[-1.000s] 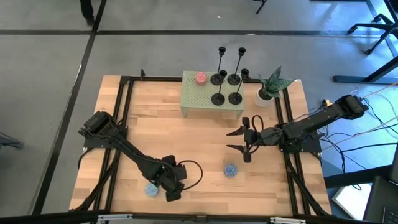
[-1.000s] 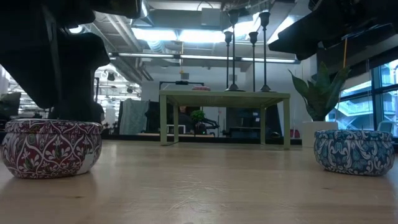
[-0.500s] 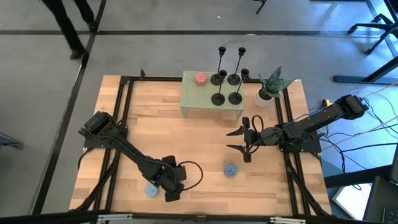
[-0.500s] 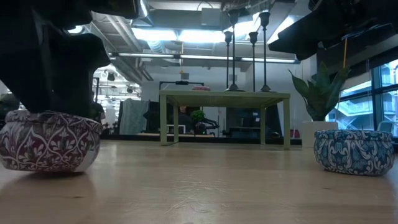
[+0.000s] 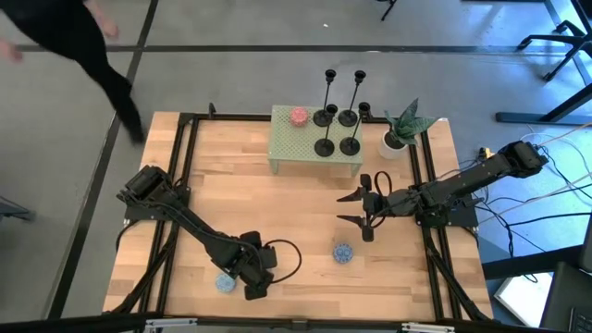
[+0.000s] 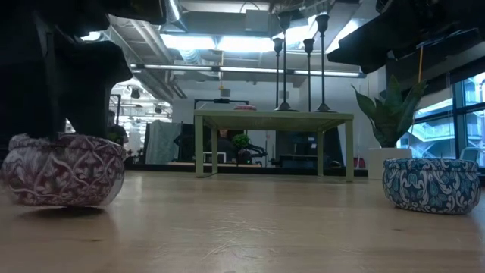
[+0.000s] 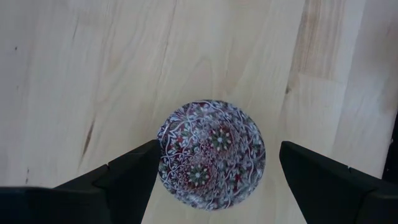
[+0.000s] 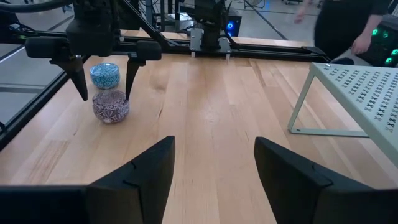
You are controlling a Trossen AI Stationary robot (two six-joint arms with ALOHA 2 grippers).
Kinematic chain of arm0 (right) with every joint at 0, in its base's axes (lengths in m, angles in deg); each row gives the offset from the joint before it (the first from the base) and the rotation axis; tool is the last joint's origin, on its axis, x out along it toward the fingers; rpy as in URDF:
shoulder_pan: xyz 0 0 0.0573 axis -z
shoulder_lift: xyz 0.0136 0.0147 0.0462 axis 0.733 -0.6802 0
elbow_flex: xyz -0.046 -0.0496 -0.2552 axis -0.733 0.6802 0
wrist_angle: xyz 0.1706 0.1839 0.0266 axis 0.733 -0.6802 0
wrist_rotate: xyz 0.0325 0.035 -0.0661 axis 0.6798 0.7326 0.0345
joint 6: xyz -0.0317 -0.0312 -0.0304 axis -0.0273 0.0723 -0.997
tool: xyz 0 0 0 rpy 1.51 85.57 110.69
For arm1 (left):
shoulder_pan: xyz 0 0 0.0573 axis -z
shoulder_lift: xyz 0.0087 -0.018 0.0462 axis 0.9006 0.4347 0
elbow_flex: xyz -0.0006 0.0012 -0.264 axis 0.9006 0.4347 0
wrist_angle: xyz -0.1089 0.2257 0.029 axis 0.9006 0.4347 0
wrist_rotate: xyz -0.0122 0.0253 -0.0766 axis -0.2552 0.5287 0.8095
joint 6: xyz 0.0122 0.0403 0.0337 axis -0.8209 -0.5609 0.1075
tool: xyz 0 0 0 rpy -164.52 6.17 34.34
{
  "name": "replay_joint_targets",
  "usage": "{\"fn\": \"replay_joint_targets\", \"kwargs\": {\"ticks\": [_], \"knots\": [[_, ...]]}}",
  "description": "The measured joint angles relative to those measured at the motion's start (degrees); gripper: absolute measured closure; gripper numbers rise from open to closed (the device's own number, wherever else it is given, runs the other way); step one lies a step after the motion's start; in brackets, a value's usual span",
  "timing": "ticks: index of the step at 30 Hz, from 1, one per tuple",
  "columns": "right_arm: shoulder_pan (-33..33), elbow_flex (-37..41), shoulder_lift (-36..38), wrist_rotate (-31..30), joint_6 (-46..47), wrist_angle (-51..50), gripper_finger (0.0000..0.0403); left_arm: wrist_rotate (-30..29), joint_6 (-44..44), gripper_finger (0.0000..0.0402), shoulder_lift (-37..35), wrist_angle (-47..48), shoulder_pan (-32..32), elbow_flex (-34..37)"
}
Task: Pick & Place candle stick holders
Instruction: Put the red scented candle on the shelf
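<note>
— Action by the front-left corner: left gripper [image 7: 219, 152] holding the red patterned tin [image 6: 64, 171], jaws spread wide, one finger on either side, tin tilted and just off the table.

— Not a holder, then. And the real targets?

— Back at the middle of the far edge. All four candle stick holders [image 5: 324, 146] upright on the green perforated stand [image 5: 291, 157], two nearer the far edge, two in front, bases nearly touching. Pink disc [image 5: 298, 117] sharing the stand's left end.

— Further right?

— Blue patterned tin [image 5: 343, 253] toward the front edge, right of centre. Right gripper [image 5: 363, 208] hovering between that tin and the stand, over toward the right edge, jaws released, carrying nothing. Potted plant [image 5: 400, 129] in the far-right corner, just beside the stand.

— Dangers from here?

— Plenty, by the look of it. Thin stems, small bases, packed tight: easy to clip a neighbour while reaching for one and send it off the stand. Likelier still with fingers this wide coming in from the right, and plant leaves crowding that side. Gripping a tall stem too high, probably a swing or a slip. On the left, a loose grip would likely let the tin fall onto the wood.

— Any writing to read out?

— None legible. Only ornament on the three tins; no brand or label showing on holders, stand or pot.
</note>
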Motion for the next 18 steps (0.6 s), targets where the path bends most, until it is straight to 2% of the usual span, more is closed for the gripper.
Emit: {"fn": "replay_joint_targets", "kwargs": {"ticks": [8, 18], "knots": [[-0.01, 0.02, 0.00, 0.00, -0.10, 0.00, 0.0178, -0.82, -0.20, 0.0075, -0.63, 2.24, 0.02, -2.19], [-0.01, 0.02, 0.00, 0.00, -0.08, -0.07, 0.0178, -1.05, 1.53, 0.0075, -0.63, 2.07, 0.00, -0.72]]}}
